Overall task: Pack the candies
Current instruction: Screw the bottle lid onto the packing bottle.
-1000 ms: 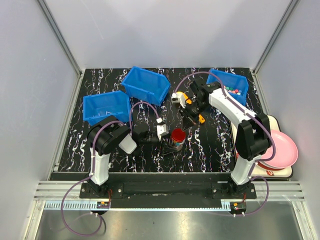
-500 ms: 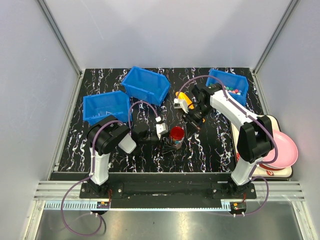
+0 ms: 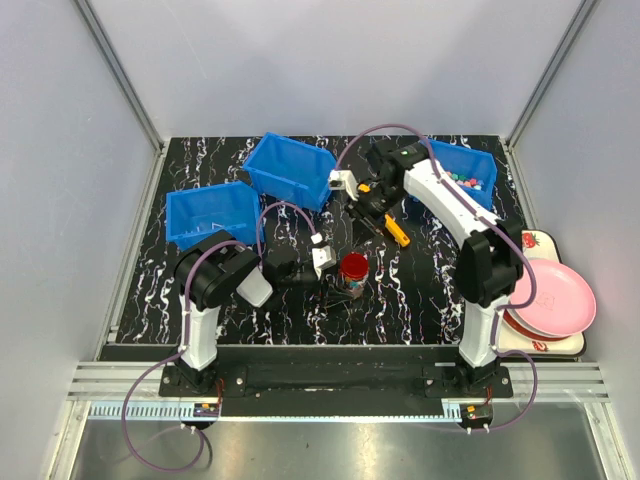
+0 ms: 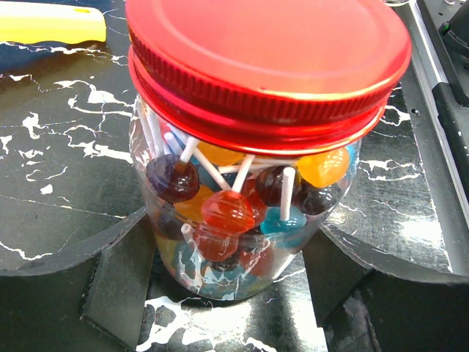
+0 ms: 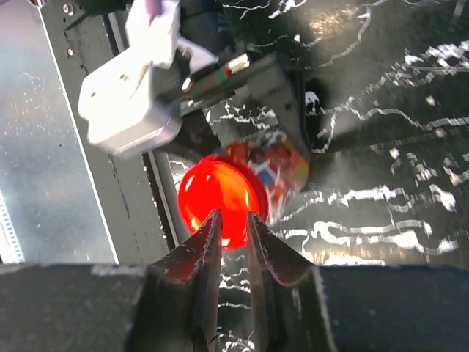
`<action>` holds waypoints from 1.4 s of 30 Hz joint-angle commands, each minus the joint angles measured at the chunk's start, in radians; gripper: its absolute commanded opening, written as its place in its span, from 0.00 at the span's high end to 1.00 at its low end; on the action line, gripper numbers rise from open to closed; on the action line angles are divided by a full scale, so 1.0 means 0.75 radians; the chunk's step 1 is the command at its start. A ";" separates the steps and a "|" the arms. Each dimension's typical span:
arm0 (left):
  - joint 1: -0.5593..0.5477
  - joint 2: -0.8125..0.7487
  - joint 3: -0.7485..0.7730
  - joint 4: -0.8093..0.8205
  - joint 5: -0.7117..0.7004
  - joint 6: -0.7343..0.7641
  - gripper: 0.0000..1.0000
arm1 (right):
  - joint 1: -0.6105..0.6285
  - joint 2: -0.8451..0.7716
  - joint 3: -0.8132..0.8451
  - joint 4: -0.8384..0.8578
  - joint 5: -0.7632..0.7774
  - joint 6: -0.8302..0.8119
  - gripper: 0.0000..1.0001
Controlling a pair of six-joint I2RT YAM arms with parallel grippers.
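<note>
A clear jar [image 4: 242, 242] with a red lid [image 4: 267, 59] stands on the black marbled table [image 3: 420, 290]. It is full of candies [image 4: 227, 209], lollipop heads on white sticks. My left gripper [image 4: 227, 282] is shut on the jar's lower body, with one finger [image 4: 121, 286] pressed against each side. In the top view the left gripper [image 3: 338, 283] reaches the jar [image 3: 353, 268] from the left. My right gripper [image 5: 233, 214] hovers above the lid [image 5: 220, 198], open by a narrow gap and holding nothing. More candies [image 3: 468, 182] lie in the far right blue bin [image 3: 445, 158].
A yellow scoop [image 3: 397, 232] lies on the table just beyond the jar, under the right arm. Two more blue bins [image 3: 293, 170] [image 3: 212, 213] stand at the back left. Pink plates [image 3: 560, 297] sit on a white tray [image 3: 555, 345] at the right edge.
My right gripper has lifted off the red lid and drawn back toward the far bins, its jaws parting slightly. The left gripper and jar have stayed put.
</note>
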 commanded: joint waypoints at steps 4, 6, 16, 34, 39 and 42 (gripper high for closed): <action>0.008 -0.047 0.032 0.242 -0.016 0.005 1.00 | 0.080 0.141 0.127 -0.043 -0.080 -0.046 0.74; 0.008 -0.047 0.032 0.244 -0.018 0.005 1.00 | 0.080 0.154 0.119 -0.052 -0.082 -0.058 0.74; 0.010 -0.047 0.030 0.248 -0.016 0.005 1.00 | 0.078 0.117 0.017 -0.046 -0.039 -0.079 0.77; 0.010 -0.045 0.032 0.244 -0.026 0.007 1.00 | -0.002 0.043 -0.108 -0.046 0.034 -0.068 0.80; 0.010 -0.047 0.032 0.242 -0.028 0.003 1.00 | -0.006 0.033 -0.135 -0.029 0.010 -0.058 0.78; 0.012 -0.043 0.034 0.234 -0.026 0.005 1.00 | -0.006 0.054 -0.082 -0.025 -0.045 -0.036 0.73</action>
